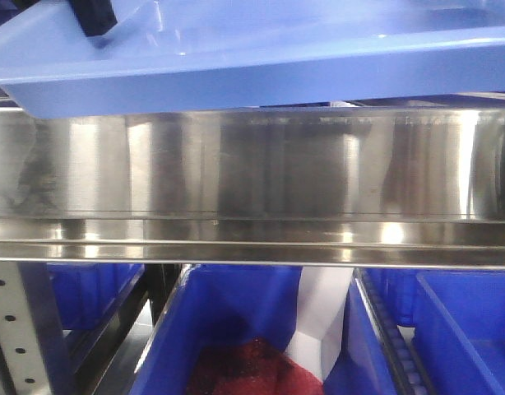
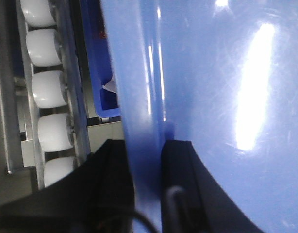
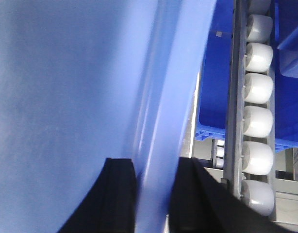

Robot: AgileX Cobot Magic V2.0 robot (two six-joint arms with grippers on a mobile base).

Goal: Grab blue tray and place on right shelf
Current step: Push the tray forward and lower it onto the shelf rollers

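The light-blue tray (image 1: 261,62) hangs just above the front lip of the steel right shelf (image 1: 252,169), slightly tilted. In the front view a black finger (image 1: 96,18) reaches over its left rim. In the left wrist view my left gripper (image 2: 148,162) is shut on the blue tray (image 2: 212,97), with one finger inside the wall and one outside. My right gripper (image 3: 156,172) is likewise shut on the opposite wall of the blue tray (image 3: 66,82). The shelf's top surface is hidden behind its lip and the tray.
Deep dark-blue bins (image 1: 236,329) sit on the level below the shelf, one holding something red (image 1: 248,370) beside a white piece (image 1: 322,317). A perforated grey upright (image 1: 18,329) stands at lower left. White roller tracks (image 2: 49,87) (image 3: 258,90) run beside the bins.
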